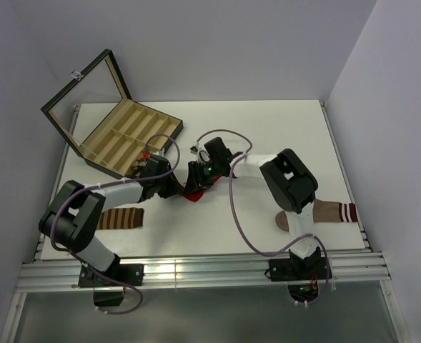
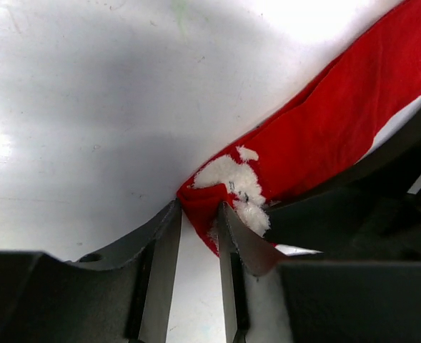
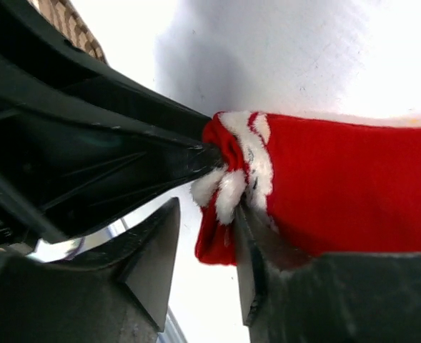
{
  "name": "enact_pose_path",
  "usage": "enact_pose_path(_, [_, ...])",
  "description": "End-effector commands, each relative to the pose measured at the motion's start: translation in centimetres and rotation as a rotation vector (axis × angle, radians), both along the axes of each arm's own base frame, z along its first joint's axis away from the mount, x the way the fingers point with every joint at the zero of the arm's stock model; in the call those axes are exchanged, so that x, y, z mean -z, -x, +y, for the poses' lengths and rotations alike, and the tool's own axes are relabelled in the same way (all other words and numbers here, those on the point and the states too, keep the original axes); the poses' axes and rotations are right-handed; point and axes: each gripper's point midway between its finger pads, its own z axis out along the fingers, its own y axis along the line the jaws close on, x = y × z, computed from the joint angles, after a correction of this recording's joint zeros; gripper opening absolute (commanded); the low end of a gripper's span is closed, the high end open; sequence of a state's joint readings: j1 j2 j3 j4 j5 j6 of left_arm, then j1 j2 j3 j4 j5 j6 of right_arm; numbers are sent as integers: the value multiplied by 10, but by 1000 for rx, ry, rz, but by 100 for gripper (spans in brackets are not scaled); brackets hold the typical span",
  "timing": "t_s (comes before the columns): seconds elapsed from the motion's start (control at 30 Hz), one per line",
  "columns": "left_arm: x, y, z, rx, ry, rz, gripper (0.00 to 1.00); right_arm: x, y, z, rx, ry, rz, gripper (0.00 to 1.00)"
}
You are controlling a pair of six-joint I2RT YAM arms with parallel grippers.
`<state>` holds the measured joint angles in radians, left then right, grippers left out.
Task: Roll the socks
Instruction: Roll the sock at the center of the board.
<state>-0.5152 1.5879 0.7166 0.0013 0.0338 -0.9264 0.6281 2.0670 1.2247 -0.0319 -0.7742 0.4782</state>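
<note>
The red sock (image 1: 194, 194) with a white fluffy cuff lies mid-table where both arms meet. In the left wrist view it (image 2: 324, 128) stretches up to the right, and my left gripper (image 2: 198, 207) is shut on its folded cuff end. In the right wrist view my right gripper (image 3: 206, 214) is open around the same cuff end of the sock (image 3: 339, 193). The sock rests against the right finger and stands apart from the left one. From above, the left gripper (image 1: 180, 187) and the right gripper (image 1: 198, 174) nearly touch. The argyle sock is not clearly visible.
An open wooden compartment box (image 1: 128, 136) with its lid raised stands at the back left. A brown-and-cream striped sock (image 1: 121, 218) lies at the front left. A tan-brown sock (image 1: 324, 212) with a striped cuff lies at the front right, partly under the right arm.
</note>
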Motion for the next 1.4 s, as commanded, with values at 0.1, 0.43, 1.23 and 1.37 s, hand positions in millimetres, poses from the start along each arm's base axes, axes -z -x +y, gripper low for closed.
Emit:
enact_pose_path(0.1, [33,24,14,10,-95,131,34,-27,-15,-10,7,143,-348,48])
enact_pose_path(0.43, [32,23,12,21,-99,133,33,-3,1,-17,-21,330,-507,48])
enact_pose_path(1.23, [-25,16,8,-61,56,-46,65,36,16,-39,25,158,-20,0])
enact_pose_path(1.37, [-35,18,4,-72,140,-92,68,38,19,-39,31,97,76,0])
